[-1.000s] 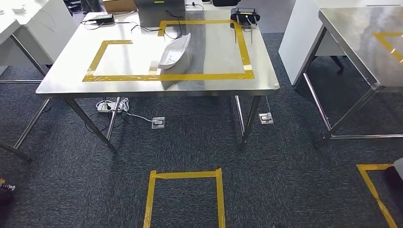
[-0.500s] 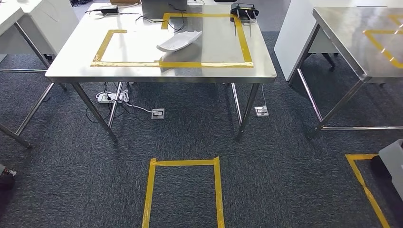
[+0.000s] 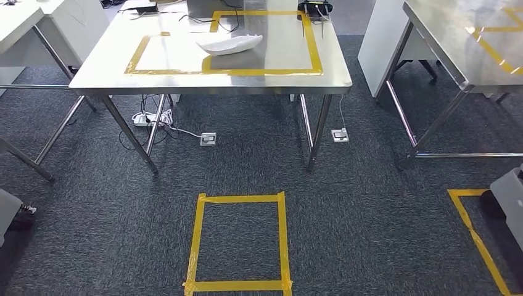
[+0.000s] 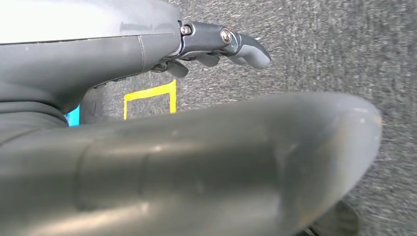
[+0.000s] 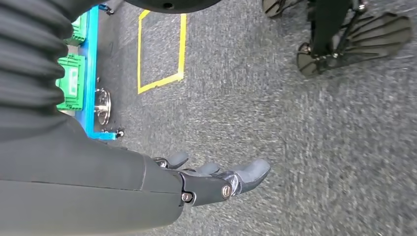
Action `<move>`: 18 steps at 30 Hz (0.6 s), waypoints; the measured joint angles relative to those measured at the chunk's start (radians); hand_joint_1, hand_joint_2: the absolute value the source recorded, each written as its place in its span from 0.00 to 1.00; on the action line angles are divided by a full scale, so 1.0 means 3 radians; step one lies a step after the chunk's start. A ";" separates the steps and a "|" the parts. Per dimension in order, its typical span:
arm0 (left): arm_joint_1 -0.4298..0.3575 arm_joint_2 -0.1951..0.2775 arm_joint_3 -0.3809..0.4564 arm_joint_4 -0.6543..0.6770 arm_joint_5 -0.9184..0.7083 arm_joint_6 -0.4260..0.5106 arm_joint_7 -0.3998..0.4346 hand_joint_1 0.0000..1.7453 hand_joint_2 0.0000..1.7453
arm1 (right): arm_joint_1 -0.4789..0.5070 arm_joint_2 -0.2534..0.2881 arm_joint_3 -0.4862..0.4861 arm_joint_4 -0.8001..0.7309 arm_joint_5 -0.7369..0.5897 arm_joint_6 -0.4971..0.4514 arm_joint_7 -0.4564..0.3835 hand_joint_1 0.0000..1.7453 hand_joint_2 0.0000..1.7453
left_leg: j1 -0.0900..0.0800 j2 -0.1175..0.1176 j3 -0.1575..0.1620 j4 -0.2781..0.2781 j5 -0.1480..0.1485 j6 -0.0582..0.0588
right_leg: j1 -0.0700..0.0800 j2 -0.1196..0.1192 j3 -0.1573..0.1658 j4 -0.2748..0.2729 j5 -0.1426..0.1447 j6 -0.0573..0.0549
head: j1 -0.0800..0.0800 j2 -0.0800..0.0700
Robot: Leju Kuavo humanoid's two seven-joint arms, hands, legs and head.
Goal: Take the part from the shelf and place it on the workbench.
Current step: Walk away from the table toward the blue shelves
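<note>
Grey carpet floor underfoot. Steel-topped workbench on metal legs stands ahead, its top marked with a yellow tape outline. Second steel table off to the right, also taped. Yellow tape rectangle on the carpet just before the workbench. White curved shell-like part lies on the workbench inside the outline, touching the top, nothing holding it. Black device at the far edge; any label too small to read. White power strip beneath the bench. Left hand hangs over carpet, fingers loosely extended, holding nothing. Right hand likewise, fingers apart and empty. Blue-framed rack with green bins beside it; bin markings possibly lettering, unreadable.
</note>
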 joint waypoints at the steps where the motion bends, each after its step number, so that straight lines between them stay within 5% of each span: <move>1: -0.0002 -0.0003 -0.0003 -0.0004 -0.0009 0.0005 -0.0003 0.00 0.00 | -0.0003 0.0001 0.0000 0.0000 -0.0004 -0.0021 0.0007 0.00 1.00 | 0.0007 -0.0012 0.0152 -0.0219 0.0007 -0.0015 | -0.0002 0.0000 -0.0045 0.0032 0.0017 0.0022 | -0.0003 0.0000; 3: -0.0004 -0.0012 -0.0016 -0.0008 -0.0031 0.0019 -0.0012 0.00 0.00 | -0.0010 0.0002 0.0000 0.0000 0.0007 -0.0054 0.0047 0.00 1.00 | 0.0009 -0.0034 0.0289 -0.0483 -0.0064 0.0003 | 0.0016 0.0002 -0.0109 0.0073 0.0065 0.0059 | 0.0001 0.0001; 6: -0.0002 -0.0024 -0.0035 -0.0008 -0.0058 0.0029 -0.0015 0.00 0.00 | -0.0001 0.0002 0.0002 0.0001 0.0055 -0.0063 0.0104 0.00 1.00 | -0.0002 -0.0026 0.0222 -0.0504 -0.0030 0.0121 | 0.0011 0.0008 -0.0162 0.0093 0.0099 0.0096 | 0.0012 0.0000; 8: -0.0008 -0.0031 -0.0052 -0.0011 -0.0085 0.0028 -0.0002 0.00 0.00 | 0.0006 0.0005 0.0003 0.0001 0.0059 -0.0072 0.0083 0.00 1.00 | -0.0010 -0.0011 0.0159 -0.0503 0.0033 0.0199 | 0.0000 0.0014 -0.0241 0.0290 -0.0118 0.0121 | 0.0020 0.0000; 10: -0.0019 -0.0032 -0.0072 -0.0015 -0.0121 0.0027 0.0020 0.00 0.00 | 0.0001 0.0008 0.0003 0.0002 0.0045 -0.0094 0.0054 0.00 1.00 | -0.0031 -0.0002 0.0079 -0.0497 0.0102 0.0240 | 0.0002 0.0019 -0.0359 0.0715 -0.0441 0.0128 | 0.0028 0.0001; 12: -0.0027 -0.0033 -0.0085 -0.0016 -0.0145 0.0022 0.0044 0.00 0.00 | -0.0004 0.0008 0.0003 0.0002 0.0057 -0.0100 0.0042 0.00 1.00 | -0.0060 0.0005 -0.0012 -0.0492 0.0169 0.0257 | 0.0014 0.0023 -0.0377 0.1017 -0.0563 0.0108 | 0.0030 0.0001; 14: -0.0033 -0.0035 -0.0094 -0.0016 -0.0150 0.0017 0.0066 0.00 0.00 | -0.0006 0.0008 0.0004 0.0002 0.0087 -0.0074 0.0031 0.00 1.00 | -0.0089 0.0008 -0.0082 -0.0488 0.0227 0.0268 | 0.0046 0.0029 -0.0167 0.0866 -0.0448 0.0049 | 0.0031 0.0000; 16: -0.0043 -0.0044 -0.0103 -0.0016 -0.0150 0.0017 0.0080 0.00 0.00 | -0.0017 0.0004 0.0007 0.0001 0.0103 -0.0059 0.0024 0.00 1.00 | -0.0106 0.0009 -0.0128 -0.0488 0.0281 0.0266 | 0.0095 0.0034 0.0189 0.0372 -0.0358 -0.0054 | 0.0030 0.0000; 18: -0.0052 -0.0050 -0.0108 -0.0016 -0.0151 0.0017 0.0087 0.00 0.00 | -0.0032 -0.0002 0.0009 0.0001 0.0114 -0.0066 0.0040 0.00 1.00 | -0.0097 0.0015 -0.0149 -0.0501 0.0337 0.0239 | 0.0133 0.0036 0.0387 0.0043 -0.0359 -0.0111 | 0.0031 0.0000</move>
